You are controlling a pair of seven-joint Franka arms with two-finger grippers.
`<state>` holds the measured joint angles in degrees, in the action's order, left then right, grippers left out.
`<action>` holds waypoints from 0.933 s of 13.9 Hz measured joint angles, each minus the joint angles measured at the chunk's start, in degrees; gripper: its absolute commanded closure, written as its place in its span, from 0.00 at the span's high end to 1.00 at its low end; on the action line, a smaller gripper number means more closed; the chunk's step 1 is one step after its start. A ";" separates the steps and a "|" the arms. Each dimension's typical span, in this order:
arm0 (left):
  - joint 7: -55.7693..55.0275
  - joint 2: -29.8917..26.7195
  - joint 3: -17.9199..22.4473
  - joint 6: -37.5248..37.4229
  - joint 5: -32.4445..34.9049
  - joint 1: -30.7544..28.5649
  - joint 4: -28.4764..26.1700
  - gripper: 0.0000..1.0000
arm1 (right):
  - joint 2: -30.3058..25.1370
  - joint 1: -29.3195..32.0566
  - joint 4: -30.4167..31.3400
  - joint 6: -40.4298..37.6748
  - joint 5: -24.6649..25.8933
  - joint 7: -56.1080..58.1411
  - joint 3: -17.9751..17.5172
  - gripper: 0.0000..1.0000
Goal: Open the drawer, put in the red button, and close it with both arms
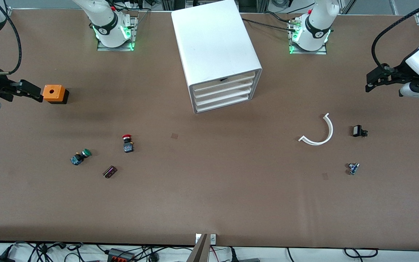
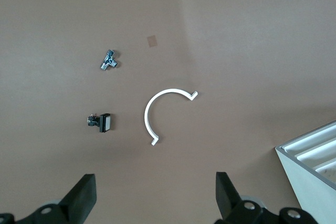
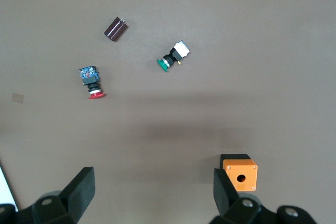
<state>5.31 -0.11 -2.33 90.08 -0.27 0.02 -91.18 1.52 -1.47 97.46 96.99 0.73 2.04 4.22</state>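
The cabinet [image 1: 218,54] stood at the table's [image 1: 209,203] twelve o'clock, all four drawers [image 1: 223,92] shut. The left gripper [image 2: 155,203] hung, jaws wide, over the left arm's end, at three o'clock. The right gripper [image 3: 152,200] hung, jaws wide, at nine o'clock, just beside the orange box [image 1: 54,94]. The red button [image 1: 127,143] lay on the table at the cabinet's seven o'clock, near the green switch [image 1: 80,157].

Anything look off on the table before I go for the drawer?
Only small things: the cabinet sits skewed to the table edges, and the red button lies tipped on its side. All four drawers look shut. Both grippers, left and right, wait open.
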 measured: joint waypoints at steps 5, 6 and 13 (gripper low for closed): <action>0.02 0.18 0.15 -0.19 0.00 -0.07 0.01 1.00 | 0.15 0.01 0.00 0.00 0.00 0.00 0.00 1.00; 0.03 0.25 0.15 -0.31 0.00 -0.07 0.01 1.00 | 0.18 0.02 0.00 0.00 0.00 0.00 0.00 1.00; 0.24 0.40 -0.45 -12.26 -0.07 0.65 1.17 1.00 | 1.84 -0.04 0.01 0.86 0.00 0.00 -0.20 1.00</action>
<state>5.55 0.29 -2.77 77.83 -0.33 0.67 -90.01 3.36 -1.51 97.47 97.86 0.73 2.04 4.02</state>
